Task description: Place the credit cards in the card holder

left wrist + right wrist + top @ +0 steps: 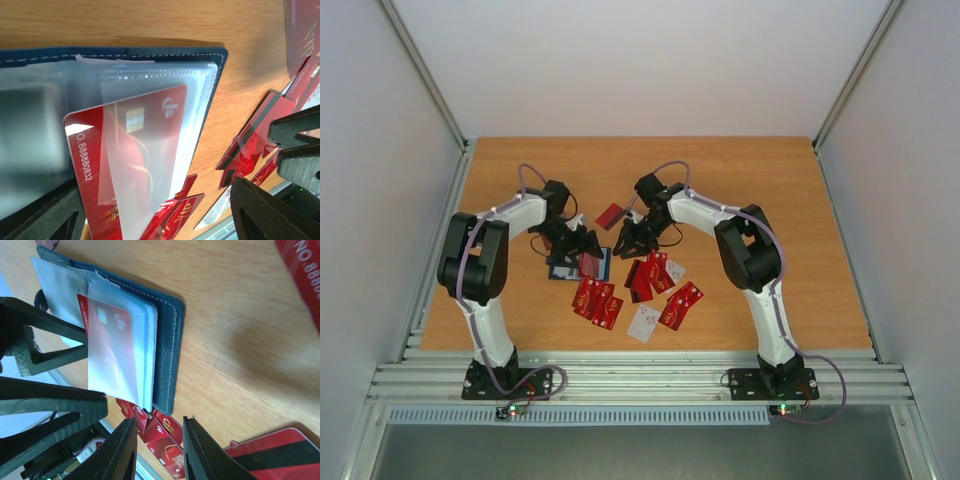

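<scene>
The card holder (pixel 167 340) is lying open on the table (pixel 770 200), a red card (pixel 85 150) sitting halfway in its clear sleeve (pixel 150 82). The left gripper (pixel 577 247) is gaping wide over it. The right gripper (pixel 160 425), just right, is narrow and empty. Loose credit cards (pixel 597 300) are lying nearer.

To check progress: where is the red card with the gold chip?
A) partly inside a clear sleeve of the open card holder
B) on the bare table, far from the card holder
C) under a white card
A: the red card sits partly under a clear sleeve of the open card holder.
</scene>
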`<state>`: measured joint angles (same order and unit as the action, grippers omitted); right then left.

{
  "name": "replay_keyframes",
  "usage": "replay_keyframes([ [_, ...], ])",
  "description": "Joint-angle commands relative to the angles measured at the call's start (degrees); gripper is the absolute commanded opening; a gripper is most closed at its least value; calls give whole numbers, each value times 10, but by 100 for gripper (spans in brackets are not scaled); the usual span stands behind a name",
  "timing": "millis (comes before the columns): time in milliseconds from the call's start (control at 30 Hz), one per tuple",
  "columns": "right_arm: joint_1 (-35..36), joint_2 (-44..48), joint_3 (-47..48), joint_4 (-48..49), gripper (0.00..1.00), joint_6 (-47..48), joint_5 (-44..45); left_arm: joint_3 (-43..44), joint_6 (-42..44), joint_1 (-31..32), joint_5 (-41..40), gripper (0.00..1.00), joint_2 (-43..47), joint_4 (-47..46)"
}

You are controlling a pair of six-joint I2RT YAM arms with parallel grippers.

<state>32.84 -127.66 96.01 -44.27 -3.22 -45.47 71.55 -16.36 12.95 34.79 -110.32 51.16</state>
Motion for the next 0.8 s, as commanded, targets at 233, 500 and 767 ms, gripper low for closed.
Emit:
replay_keyframes([
  [233,35,-2,3,26,27,-27,-9,-24,-10,4,-52,78,22,-8],
  [500,37,-34,23,23,25,-37,-5,-21,-26,12,-36,75,4,-33],
  [767,39,-61,45,11,18,-32,5,-6,-36,19,-34,62,-4,-33],
])
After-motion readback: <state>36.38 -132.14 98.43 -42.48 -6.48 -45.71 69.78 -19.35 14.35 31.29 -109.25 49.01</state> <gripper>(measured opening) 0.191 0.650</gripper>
